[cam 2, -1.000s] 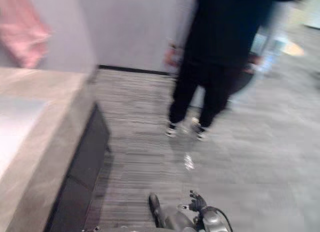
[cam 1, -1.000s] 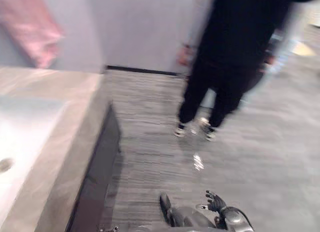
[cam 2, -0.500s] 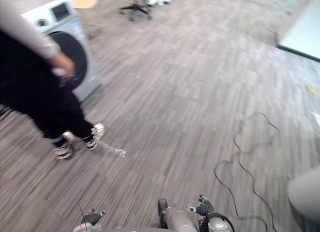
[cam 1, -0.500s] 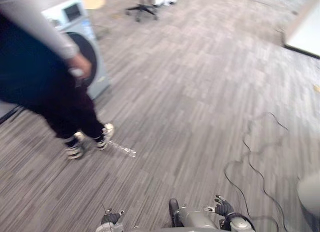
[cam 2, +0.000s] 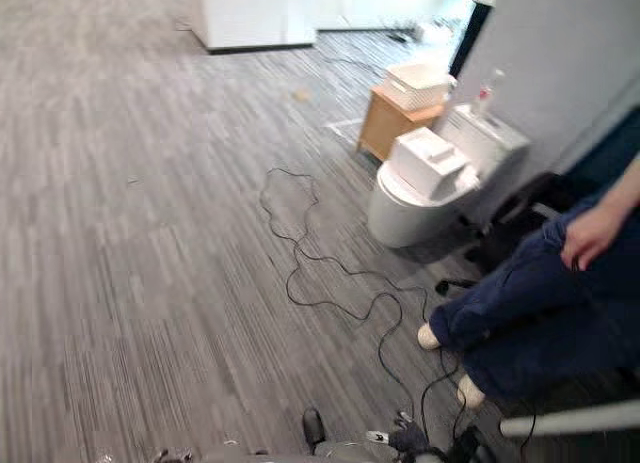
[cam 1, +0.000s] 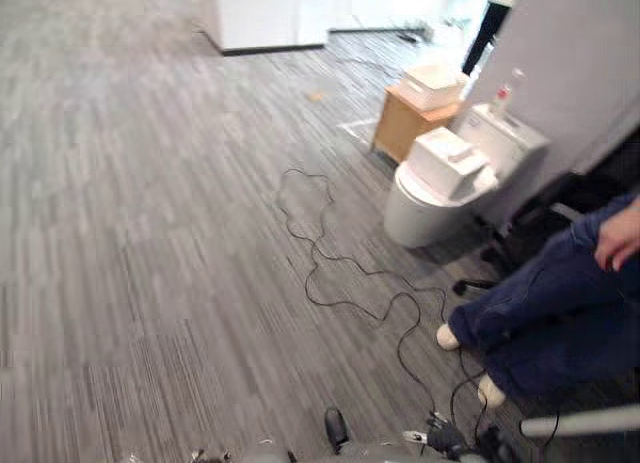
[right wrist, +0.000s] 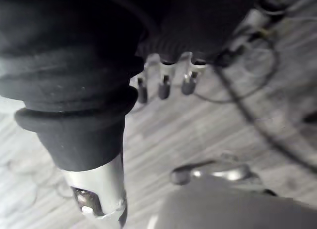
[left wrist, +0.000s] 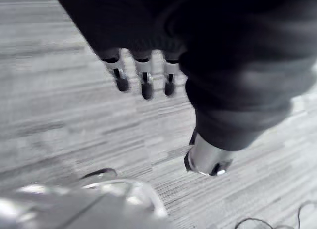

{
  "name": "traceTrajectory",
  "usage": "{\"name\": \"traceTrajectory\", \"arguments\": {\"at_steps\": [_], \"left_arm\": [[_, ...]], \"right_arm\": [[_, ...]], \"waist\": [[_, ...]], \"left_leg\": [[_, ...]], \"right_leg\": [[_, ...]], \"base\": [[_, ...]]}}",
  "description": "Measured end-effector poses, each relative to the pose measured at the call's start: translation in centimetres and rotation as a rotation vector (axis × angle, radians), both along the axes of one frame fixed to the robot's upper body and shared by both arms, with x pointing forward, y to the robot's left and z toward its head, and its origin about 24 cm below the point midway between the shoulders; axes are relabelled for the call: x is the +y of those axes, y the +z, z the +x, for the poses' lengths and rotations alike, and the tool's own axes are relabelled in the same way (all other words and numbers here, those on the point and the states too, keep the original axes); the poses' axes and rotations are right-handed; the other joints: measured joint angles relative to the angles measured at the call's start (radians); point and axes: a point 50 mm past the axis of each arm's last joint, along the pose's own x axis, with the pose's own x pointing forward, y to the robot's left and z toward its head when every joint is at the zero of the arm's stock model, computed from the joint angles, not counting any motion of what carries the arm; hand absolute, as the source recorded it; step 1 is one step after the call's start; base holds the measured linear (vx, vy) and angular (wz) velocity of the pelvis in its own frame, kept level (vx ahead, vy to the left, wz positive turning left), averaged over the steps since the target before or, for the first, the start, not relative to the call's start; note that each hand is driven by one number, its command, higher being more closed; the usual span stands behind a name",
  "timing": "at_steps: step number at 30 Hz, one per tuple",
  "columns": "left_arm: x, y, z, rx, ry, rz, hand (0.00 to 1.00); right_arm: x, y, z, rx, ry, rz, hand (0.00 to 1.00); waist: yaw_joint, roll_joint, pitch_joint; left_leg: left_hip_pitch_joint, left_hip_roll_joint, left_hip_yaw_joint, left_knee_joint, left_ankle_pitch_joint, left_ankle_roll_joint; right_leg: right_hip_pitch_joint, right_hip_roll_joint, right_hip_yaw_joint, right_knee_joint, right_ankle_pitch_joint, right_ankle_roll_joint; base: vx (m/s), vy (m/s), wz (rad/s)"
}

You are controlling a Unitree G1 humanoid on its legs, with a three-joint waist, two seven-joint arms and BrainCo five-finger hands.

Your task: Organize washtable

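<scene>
Both hands hang down over grey striped carpet and hold nothing. In the left wrist view my left hand (left wrist: 144, 85) has its fingers straight and relaxed, the thumb (left wrist: 205, 157) apart from them, with only carpet past them. My right hand (right wrist: 163, 83) looks the same in its own wrist view, fingers loose and the thumb (right wrist: 99, 189) to one side. The right hand (cam 1: 440, 441) also peeks in at the bottom edge of the left eye view.
A white toilet (cam 1: 440, 183) stands at the right against a grey wall, a bottle (cam 1: 503, 93) on its tank. Behind it is a low wooden cabinet (cam 1: 405, 123) with a white box (cam 1: 432, 80) on top. A standing person's legs (cam 1: 550, 313) fill the right side. A white partition (cam 1: 270, 13) stands at the back.
The camera has swung round: the sink counter, then the standing person and washing machine, have left the picture, and the toilet and a standing person have come in. Both hands stay hanging and empty.
</scene>
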Motion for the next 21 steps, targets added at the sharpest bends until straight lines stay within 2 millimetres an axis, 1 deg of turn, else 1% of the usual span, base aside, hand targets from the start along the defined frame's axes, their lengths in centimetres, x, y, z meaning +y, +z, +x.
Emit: {"name": "traceTrajectory", "arguments": {"at_steps": [1, 2, 3, 5, 7, 8, 9, 12, 13, 15, 17, 18, 20, 21], "left_arm": [[-0.3, -0.1, -0.2, 0.002, 0.001, -0.009, 0.0], [-0.8, -0.3, -0.5, 0.017, -0.003, -0.022, 0.0], [-1.1, -0.4, -0.6, 0.025, -0.01, -0.034, 0.0], [-1.4, -0.6, -1.1, 0.043, -0.006, -0.044, 0.0], [-1.3, -0.6, -1.5, 0.051, -0.002, -0.045, 0.0], [-1.2, -0.6, -1.5, 0.048, -0.003, -0.043, 0.0], [-1.2, -0.6, -1.4, 0.042, -0.004, -0.041, 0.0], [-1.1, -0.5, -1.4, 0.041, -0.004, -0.038, 0.0], [-1.1, -0.5, -1.5, 0.041, -0.002, -0.039, 0.0], [-1.1, -0.6, -1.8, 0.05, 0.0, -0.04, 0.0], [-1.2, -0.6, -2.1, 0.058, 0.0, -0.041, 0.0], [-1.2, -0.6, -2.2, 0.058, -0.001, -0.041, 0.0], [-1.1, -0.6, -2.2, 0.06, -0.002, -0.041, 0.0], [-1.2, -0.6, -2.1, 0.06, -0.012, -0.04, 0.0]], "right_arm": [[-0.4, 0.0, -0.3, 0.008, -0.015, -0.008, 0.0], [-0.5, -0.1, -0.5, 0.013, -0.032, -0.008, 0.0], [-0.9, -0.1, -0.8, 0.027, -0.055, -0.011, 0.0], [-1.0, -0.1, -0.8, 0.029, -0.066, -0.01, 0.0], [-1.0, -0.2, -1.3, 0.04, -0.078, -0.008, 0.0], [-1.1, -0.2, -1.4, 0.041, -0.085, -0.008, 0.0], [-1.1, -0.3, -1.5, 0.043, -0.096, -0.006, 0.0], [-1.0, -0.3, -1.7, 0.051, -0.109, -0.003, 0.0], [-1.1, -0.3, -1.7, 0.05, -0.109, -0.003, 0.0], [-1.2, -0.3, -1.7, 0.05, -0.114, -0.005, 0.0], [-1.2, -0.3, -1.7, 0.049, -0.115, -0.005, 0.0], [-1.2, -0.3, -1.7, 0.049, -0.115, -0.005, 0.0], [-1.2, -0.3, -1.5, 0.045, -0.116, -0.009, 0.0], [-1.2, -0.3, -1.4, 0.044, -0.117, -0.012, 0.0]], "waist": [[-0.01, 0.011, -0.004], [-0.022, 0.016, -0.004], [-0.018, 0.027, 0.007], [-0.017, 0.035, 0.011], [-0.017, 0.035, 0.011], [-0.017, 0.027, 0.008], [-0.017, 0.024, 0.008], [-0.014, 0.019, 0.012], [-0.014, 0.018, 0.016], [-0.017, 0.03, 0.022], [-0.017, 0.028, 0.018], [-0.017, 0.034, 0.022], [-0.017, 0.032, 0.02], [-0.017, 0.026, 0.013]], "left_leg": [[0.001, -0.012, 0.013, -0.021, 0.02, 0.015], [0.005, -0.038, 0.024, -0.03, 0.027, 0.019], [0.018, -0.046, 0.021, -0.028, 0.031, 0.019], [0.048, -0.053, -0.009, -0.029, 0.035, 0.015], [0.074, -0.059, -0.045, -0.031, 0.035, 0.015], [0.076, -0.061, -0.052, -0.034, 0.035, 0.015], [0.084, -0.066, -0.052, -0.059, 0.034, 0.015], [0.084, -0.083, -0.049, -0.101, 0.032, 0.009], [0.083, -0.085, -0.046, -0.105, 0.032, 0.008], [0.083, -0.088, -0.037, -0.114, 0.032, 0.008], [0.086, -0.089, -0.025, -0.126, 0.033, 0.007], [0.088, -0.09, -0.024, -0.129, 0.033, 0.007], [0.092, -0.093, -0.026, -0.126, 0.041, 0.007], [0.088, -0.099, -0.059, -0.117, 0.049, 0.004]], "right_leg": [[-0.001, -0.004, 0.004, 0.003, 0.002, -0.003], [0.005, -0.022, 0.019, 0.011, -0.001, -0.01], [0.007, -0.029, 0.032, 0.017, -0.004, -0.01], [0.024, -0.024, 0.034, 0.034, -0.006, -0.011], [0.043, -0.021, 0.016, 0.045, -0.018, -0.023], [0.041, -0.021, 0.014, 0.051, -0.021, -0.021], [0.038, -0.021, 0.006, 0.052, -0.027, -0.027], [0.022, -0.033, -0.02, 0.051, -0.035, -0.021], [0.02, -0.042, -0.042, 0.048, -0.034, -0.021], [0.019, -0.051, -0.063, 0.04, -0.033, -0.02], [0.021, -0.051, -0.063, 0.029, -0.032, -0.02], [0.021, -0.051, -0.064, 0.026, -0.032, -0.02], [0.021, -0.051, -0.069, 0.016, -0.015, -0.025], [0.023, -0.053, -0.075, 0.016, -0.009, -0.02]], "base": [[0.06, 0.158, -0.49], [0.09, 0.132, -0.54], [0.08, 0.108, -0.48], [0.07, 0.046, -0.39], [0.04, 0.007, -0.15], [0.01, -0.001, 0.04], [-0.04, 0.0, 0.08], [-0.06, -0.008, 0.0], [-0.05, -0.011, -0.11], [-0.03, -0.001, -0.15], [0.01, 0.008, -0.2], [0.1, 0.005, -0.13], [0.13, -0.001, 0.0], [0.11, -0.006, 0.06]]}}
